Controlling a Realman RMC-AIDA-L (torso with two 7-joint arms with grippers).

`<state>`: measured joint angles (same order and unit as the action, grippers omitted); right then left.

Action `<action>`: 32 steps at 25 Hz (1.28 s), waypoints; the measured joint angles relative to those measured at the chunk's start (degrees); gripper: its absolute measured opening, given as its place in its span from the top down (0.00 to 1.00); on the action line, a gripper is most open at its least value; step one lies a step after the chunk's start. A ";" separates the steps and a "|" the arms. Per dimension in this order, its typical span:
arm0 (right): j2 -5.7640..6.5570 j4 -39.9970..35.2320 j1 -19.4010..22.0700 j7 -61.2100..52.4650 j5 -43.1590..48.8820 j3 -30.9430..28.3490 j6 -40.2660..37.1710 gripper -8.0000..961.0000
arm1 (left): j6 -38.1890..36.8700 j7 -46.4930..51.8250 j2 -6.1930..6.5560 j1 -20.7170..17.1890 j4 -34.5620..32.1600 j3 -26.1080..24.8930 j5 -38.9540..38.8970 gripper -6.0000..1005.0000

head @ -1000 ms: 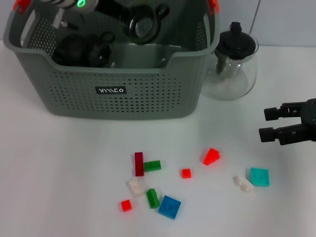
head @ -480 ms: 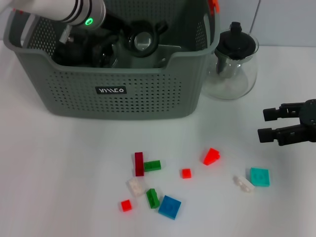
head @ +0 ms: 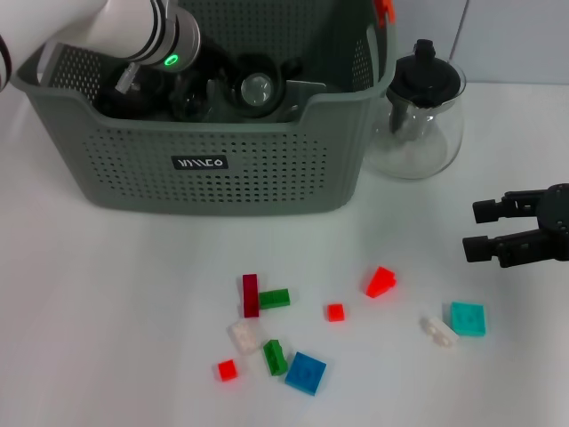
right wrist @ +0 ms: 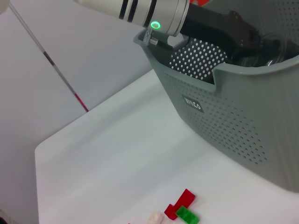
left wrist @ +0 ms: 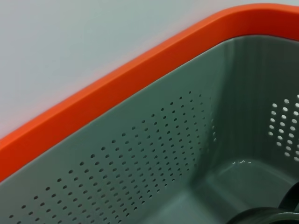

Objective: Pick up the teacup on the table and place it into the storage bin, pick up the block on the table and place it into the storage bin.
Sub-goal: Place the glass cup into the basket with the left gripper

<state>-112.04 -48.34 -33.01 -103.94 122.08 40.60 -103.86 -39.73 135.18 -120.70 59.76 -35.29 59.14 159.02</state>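
The grey-green storage bin (head: 204, 165) stands at the back left of the white table. My left gripper (head: 233, 85) is down inside it, shut on the glass teacup (head: 256, 87), which sits just below the rim near the front wall. The left wrist view shows the bin's perforated inner wall (left wrist: 140, 154) and orange rim (left wrist: 117, 88), and a dark object at the bottom right. Several small blocks lie in front of the bin, among them a red wedge (head: 380, 281), a teal one (head: 468, 318) and a blue one (head: 305, 372). My right gripper (head: 480, 229) hovers open at the right, above the teal block.
A glass teapot (head: 418, 111) with a black lid stands right of the bin. The dark red block (head: 251, 295) and a green block (head: 274, 298) touch each other; they also show in the right wrist view as red block (right wrist: 180, 203) and green block (right wrist: 188, 215).
My left gripper has come down into the bin with the teacup. The right gripper has barely shifted. The blocks lie as before.
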 joint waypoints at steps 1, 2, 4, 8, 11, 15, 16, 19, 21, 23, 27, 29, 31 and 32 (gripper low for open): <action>-0.01 0.01 0.00 0.02 0.00 0.00 0.00 0.03 | 0.02 0.00 -0.01 0.00 0.01 0.01 0.01 0.90; -0.01 0.00 -0.01 0.04 0.00 0.01 0.00 0.03 | 0.06 0.00 -0.01 0.00 0.01 -0.02 0.01 0.89; -0.02 0.01 -0.02 0.11 0.00 0.01 0.00 0.03 | 0.40 0.00 -0.07 -0.04 0.02 -0.10 0.03 0.89; -0.02 0.01 0.08 0.20 0.00 0.01 -0.01 0.03 | 0.93 0.00 -0.29 -0.14 0.05 0.10 0.06 0.89; -0.03 0.01 0.13 0.22 0.00 0.01 -0.02 0.03 | 1.20 0.00 -0.44 -0.19 0.04 0.11 0.07 0.89; -0.03 0.01 0.21 0.29 0.00 0.01 -0.03 0.03 | 1.51 0.00 -0.57 -0.33 0.04 0.09 0.07 0.88; -0.03 0.01 0.22 0.31 0.00 0.01 -0.03 0.03 | 1.52 0.00 -0.57 -0.37 0.04 0.09 0.07 0.88; -0.02 0.01 0.28 0.37 0.00 0.01 -0.03 0.03 | 1.52 0.00 -0.59 -0.44 0.04 0.14 0.07 0.84; 0.01 0.01 0.30 0.40 0.00 0.01 -0.03 0.03 | 1.51 0.00 -0.64 -0.44 0.04 0.16 0.07 0.76; 0.02 0.01 0.31 0.46 0.00 0.01 -0.03 0.03 | 1.32 0.00 -0.68 -0.46 -0.11 0.10 0.04 0.67; 0.09 0.01 0.41 0.86 -0.01 -0.34 -0.08 0.03 | -0.68 1.18 -0.67 -1.87 -4.00 -0.54 -0.51 0.65; 0.21 0.01 0.46 0.97 -0.10 -0.44 -0.30 0.03 | -3.65 3.49 -0.70 -3.73 -9.57 -0.65 -0.84 0.63; 0.37 0.01 0.50 1.12 -0.23 -0.48 -0.44 0.03 | -6.68 4.74 -0.75 -5.62 -15.07 -1.01 -2.50 0.55; 0.44 0.01 0.49 1.25 -0.30 -0.49 -0.49 0.03 | -8.32 5.03 -0.77 -6.66 -17.86 -1.46 -4.04 0.51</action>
<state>-111.60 -48.33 -32.51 -102.69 121.79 40.10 -104.35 -48.05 140.20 -121.48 53.10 -53.15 57.68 154.98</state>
